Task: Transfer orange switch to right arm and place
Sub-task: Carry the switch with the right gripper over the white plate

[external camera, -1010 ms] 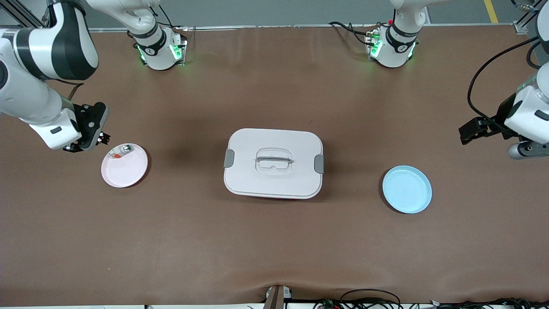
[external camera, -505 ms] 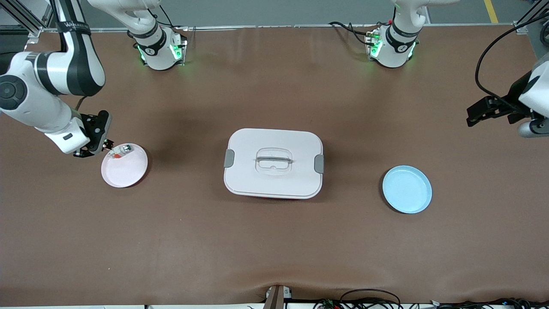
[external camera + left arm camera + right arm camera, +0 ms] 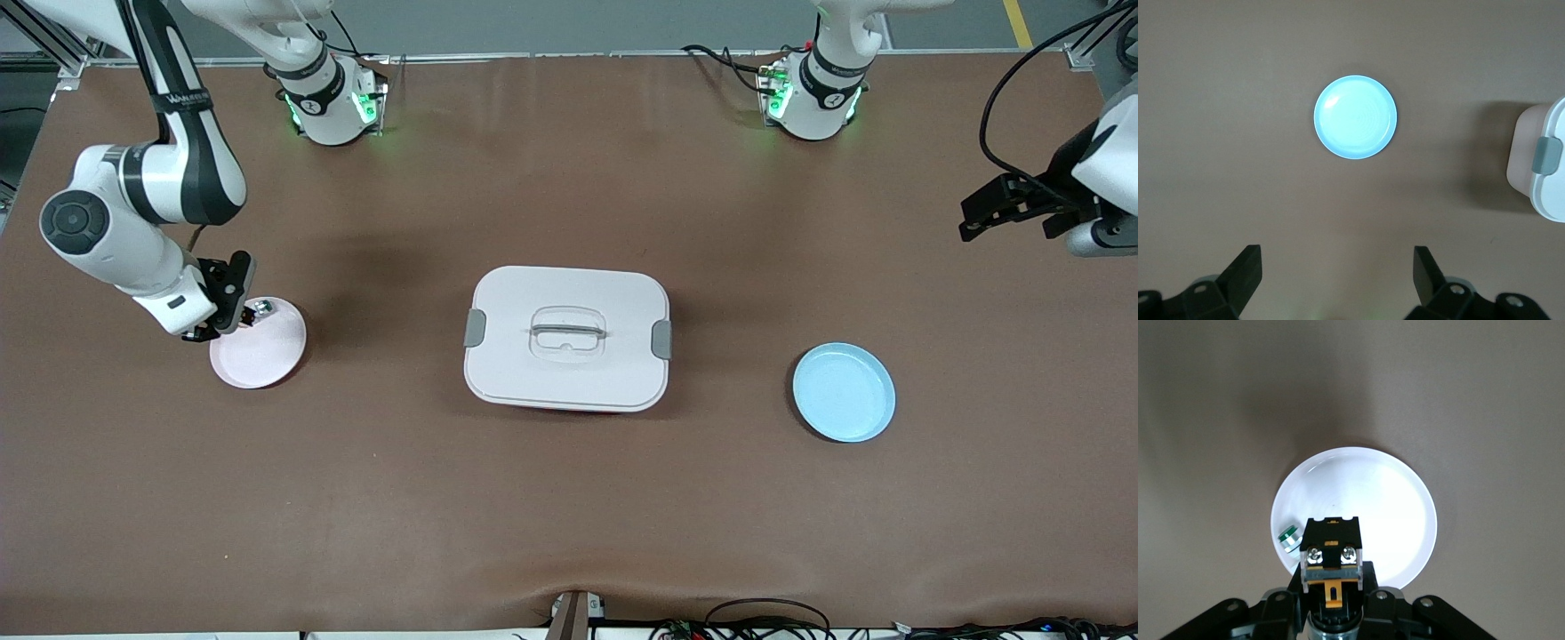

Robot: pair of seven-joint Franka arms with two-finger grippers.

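Right gripper [image 3: 222,316] clamped on the orange switch [image 3: 1331,550] over the pink plate [image 3: 267,356]; left gripper [image 3: 1335,277] spread, waiting.

Table [image 3: 569,498]: plain brown, no pattern.
Plate [image 3: 1405,507] under the right gripper [image 3: 1331,603]: pale pink, washed to white in the right wrist view.
Orange switch [image 3: 1331,555] in that gripper: black body, clear block, two silver screws, orange tab.
Small part [image 3: 1289,538] beside it: silver with green.
Plate [image 3: 1355,117] below the left gripper [image 3: 1335,283]: light blue.
Lidded box [image 3: 567,338]: white, grey latches.
Both grippers: black.
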